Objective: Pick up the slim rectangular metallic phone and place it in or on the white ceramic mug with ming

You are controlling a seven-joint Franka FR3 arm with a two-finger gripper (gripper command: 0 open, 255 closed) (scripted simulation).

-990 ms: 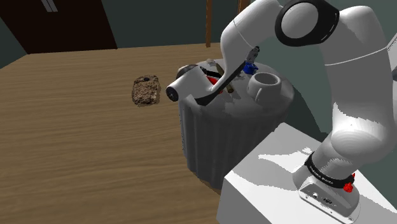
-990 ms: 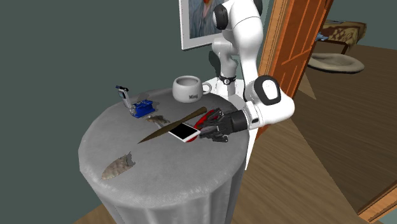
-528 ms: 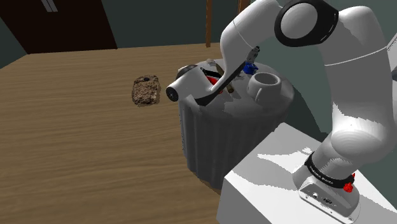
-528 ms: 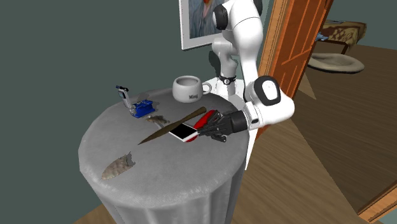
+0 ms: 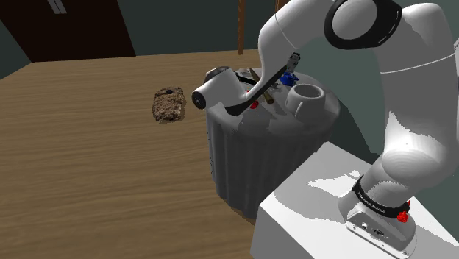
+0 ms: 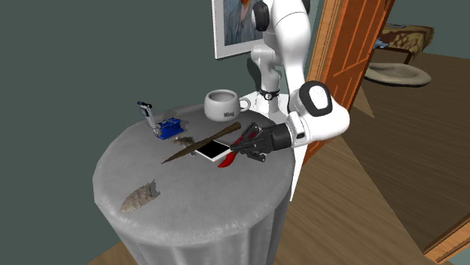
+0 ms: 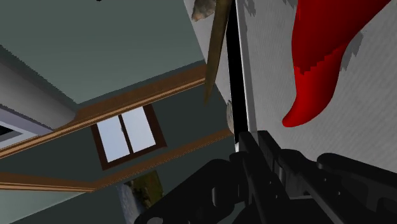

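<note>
The white arm (image 6: 290, 45) reaches down over the round grey bench (image 6: 196, 218); the white mug (image 6: 222, 105) stands upright near the bench's far edge, close to the arm's base, handle towards the second exterior view's right; the gripper (image 6: 242, 147) lies low and nearly level over the bench, its fingers narrow and clasping one end of the phone (image 6: 212, 150); the wrist view has the phone edge-on between the fingers. The phone is a thin white slab near the bench's middle, apart from the mug; a long brown blade (image 6: 188, 153) runs along its far side, touching or just beside it, I cannot tell which; a red chili pepper (image 6: 228, 159) sits just beside the fingertips.

The hold is at one end, so the slab may pivot or slip on the lift; the blade or red pepper could be dragged along; the phone seems likely to stand proud of the mug's mouth, so a hasty release could tip it out or knock the mug.
</note>
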